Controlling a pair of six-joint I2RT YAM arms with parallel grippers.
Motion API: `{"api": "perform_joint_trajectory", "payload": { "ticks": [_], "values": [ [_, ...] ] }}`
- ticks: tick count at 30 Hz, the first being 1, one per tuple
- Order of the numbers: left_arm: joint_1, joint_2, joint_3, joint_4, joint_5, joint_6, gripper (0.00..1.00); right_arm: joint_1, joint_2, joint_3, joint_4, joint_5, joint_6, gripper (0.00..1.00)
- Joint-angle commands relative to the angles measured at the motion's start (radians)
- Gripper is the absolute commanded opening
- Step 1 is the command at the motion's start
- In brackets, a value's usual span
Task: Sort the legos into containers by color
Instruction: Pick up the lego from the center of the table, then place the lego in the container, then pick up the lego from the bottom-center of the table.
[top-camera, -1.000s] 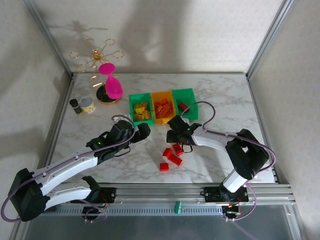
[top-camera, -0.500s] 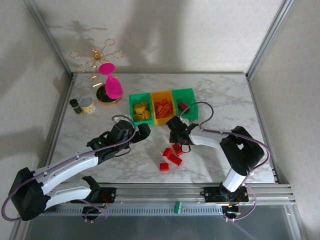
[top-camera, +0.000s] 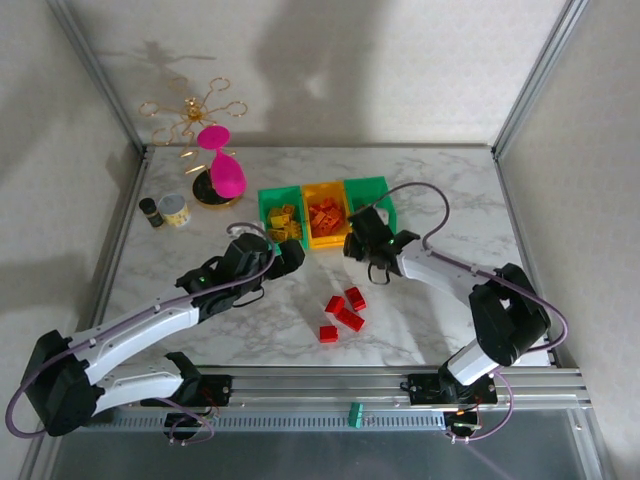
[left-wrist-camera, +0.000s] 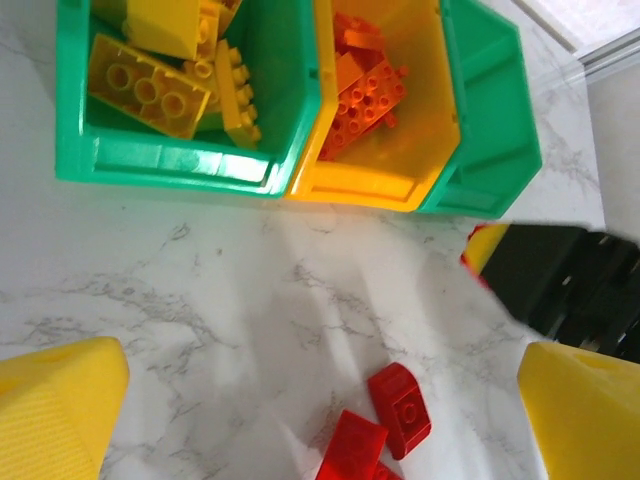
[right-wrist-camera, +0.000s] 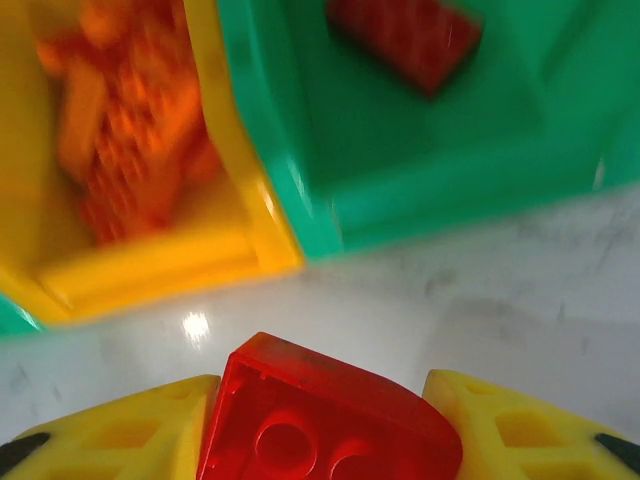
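- A red lego (right-wrist-camera: 320, 415) sits clamped in the right pincer (right-wrist-camera: 325, 440), just short of the right green container (right-wrist-camera: 450, 130); one red brick (right-wrist-camera: 405, 35) already lies there, so we judge this one is bound for it.
- Orange bricks (left-wrist-camera: 365, 100) lie in the middle container (left-wrist-camera: 395, 190), yellow bricks (left-wrist-camera: 145, 85) in the left green container (left-wrist-camera: 170, 165).
- Several loose red legos (top-camera: 345, 310) wait on the worktop (top-camera: 450, 200).
- The left pincer (left-wrist-camera: 320, 350) hangs wide apart above them, empty.

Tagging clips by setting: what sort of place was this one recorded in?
Probably a lab test cell rather than a home: a marble-look table, boxed in by metal frame posts and plain wall panels, with a mounting rail along its near edge.
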Motion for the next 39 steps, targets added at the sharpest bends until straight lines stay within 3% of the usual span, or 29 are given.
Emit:
{"api": "perform_joint_trajectory", "payload": {
  "ticks": [1,8,12,16,28,39],
  "values": [
    [-0.006,0.04,0.064,0.02,-0.032,0.04,1.0,-0.071,0.034,0.105,0.023,0.027,-0.085,0.44],
    [0.001,0.135,0.136,0.058,-0.02,0.056,1.0,-0.181,0.261,0.339,0.065,0.021,-0.145,0.47],
    [0.007,0.167,0.171,0.056,-0.015,0.074,1.0,-0.195,0.388,0.487,0.03,0.048,-0.179,0.59],
    [0.01,0.163,0.174,0.058,-0.011,0.084,1.0,-0.197,0.417,0.55,0.0,0.043,-0.195,0.68],
    [0.013,0.074,0.116,0.014,-0.011,0.087,1.0,-0.129,0.159,0.273,-0.023,0.033,-0.182,0.77],
    [0.012,-0.067,-0.044,-0.019,-0.015,0.012,1.0,0.035,-0.057,-0.004,-0.12,-0.003,-0.118,0.83]
  ]
}}
